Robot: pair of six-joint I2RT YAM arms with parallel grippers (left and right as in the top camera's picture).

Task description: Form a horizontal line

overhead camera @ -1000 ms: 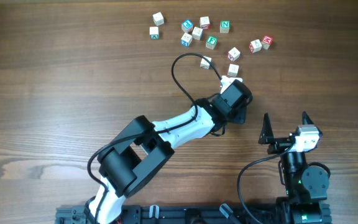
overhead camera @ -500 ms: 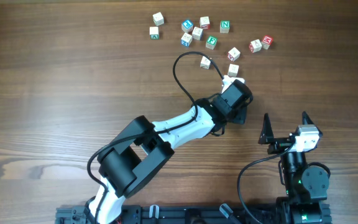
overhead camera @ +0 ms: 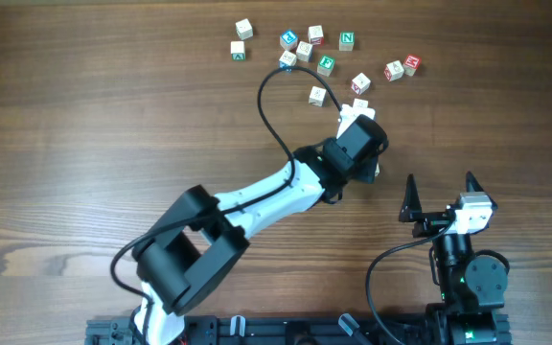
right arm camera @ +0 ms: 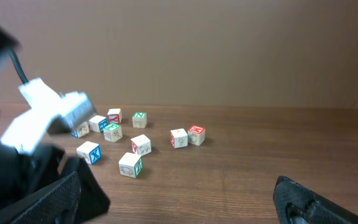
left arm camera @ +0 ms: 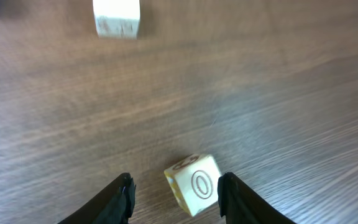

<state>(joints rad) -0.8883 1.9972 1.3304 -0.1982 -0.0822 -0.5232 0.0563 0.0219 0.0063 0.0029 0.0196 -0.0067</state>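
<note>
Small lettered wooden cubes (overhead camera: pixel 316 95) lie scattered and apart at the far side of the table; no pale three-cube bar shows in any view. My left gripper (overhead camera: pixel 358 113) reaches into the near edge of the scatter. In the left wrist view it is open (left arm camera: pixel 176 182), with a cream cube marked with an O (left arm camera: pixel 194 185) on the table between its fingers, close to the right finger. Another pale cube (left arm camera: pixel 117 17) lies farther ahead. My right gripper (overhead camera: pixel 440 187) is open and empty near the front of the table, and it also shows in the right wrist view (right arm camera: pixel 182 193).
Cubes with green (overhead camera: pixel 347 40), blue (overhead camera: pixel 287 39) and red (overhead camera: pixel 411 64) letters lie among the scatter. The right wrist view shows them too, one with a blue X (right arm camera: pixel 87 151). The left arm's black cable (overhead camera: pixel 266 110) loops over the table.
My left gripper has moved away from me toward the cubes and now covers most of the nearest cube. The right arm has not moved.
</note>
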